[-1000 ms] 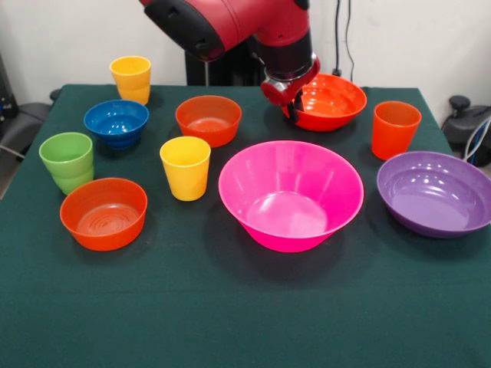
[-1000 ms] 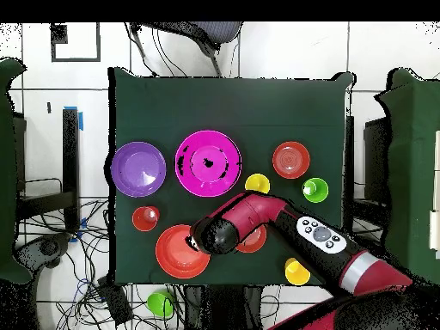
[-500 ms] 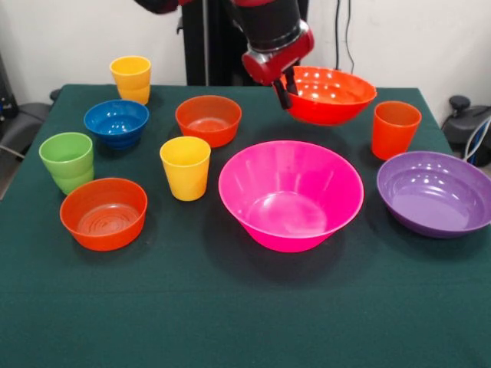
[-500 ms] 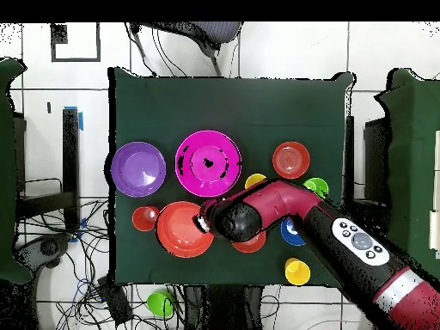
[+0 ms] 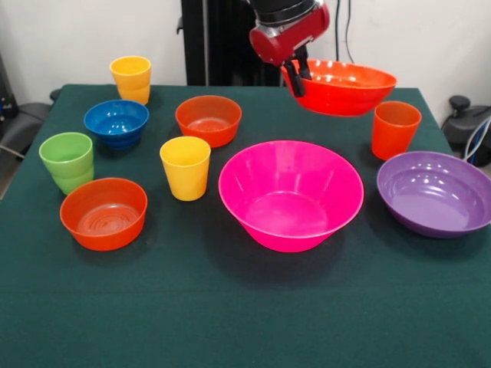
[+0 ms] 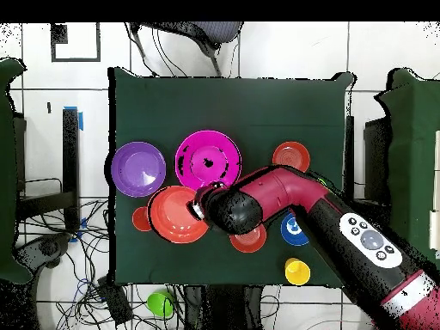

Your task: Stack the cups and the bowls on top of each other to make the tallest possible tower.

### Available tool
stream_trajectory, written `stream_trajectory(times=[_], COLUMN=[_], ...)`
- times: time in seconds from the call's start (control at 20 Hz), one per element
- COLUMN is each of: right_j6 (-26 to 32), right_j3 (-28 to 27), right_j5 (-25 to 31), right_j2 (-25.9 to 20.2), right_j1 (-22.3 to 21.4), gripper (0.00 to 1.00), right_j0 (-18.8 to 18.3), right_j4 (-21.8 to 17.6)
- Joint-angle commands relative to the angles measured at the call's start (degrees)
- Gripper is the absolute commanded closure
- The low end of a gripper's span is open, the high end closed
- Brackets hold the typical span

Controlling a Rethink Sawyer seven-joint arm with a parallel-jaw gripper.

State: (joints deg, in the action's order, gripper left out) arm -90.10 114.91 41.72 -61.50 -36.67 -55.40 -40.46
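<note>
Gripper (image 5: 299, 77) fingers clenched on near rim of large orange bowl (image 5: 345, 86), held tilted in the air behind the pink bowl (image 5: 291, 194); risk: one-sided rim grasp lets it pivot or slip, missing the nest.

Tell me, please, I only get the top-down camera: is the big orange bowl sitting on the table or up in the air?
Observer: Up in the air. From the front, the large orange bowl hangs above the table.
Operator: What's holding it?
Observer: The gripper is shut on its rim, on the side towards the small bowls.
Operator: What is the arm hiding from me?
Observer: A green cup, standing upright beside a small orange bowl.
</note>
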Motion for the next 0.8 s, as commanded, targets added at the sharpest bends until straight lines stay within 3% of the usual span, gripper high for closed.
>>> stream_trajectory(times=[0.05, 0.45, 0.8], right_j6=[13.9, 15.1, 18.3], right_j3=[-6.5, -11.2, -14.2], right_j5=[2.8, -0.8, -0.3], right_j2=[-1.5, -0.2, -0.4], right_j1=[-1.1, -0.7, 0.4], gripper=[1.0, 1.0, 1.0], right_j0=[2.9, 2.7, 2.5], right_j4=[-3.0, -7.9, -10.6])
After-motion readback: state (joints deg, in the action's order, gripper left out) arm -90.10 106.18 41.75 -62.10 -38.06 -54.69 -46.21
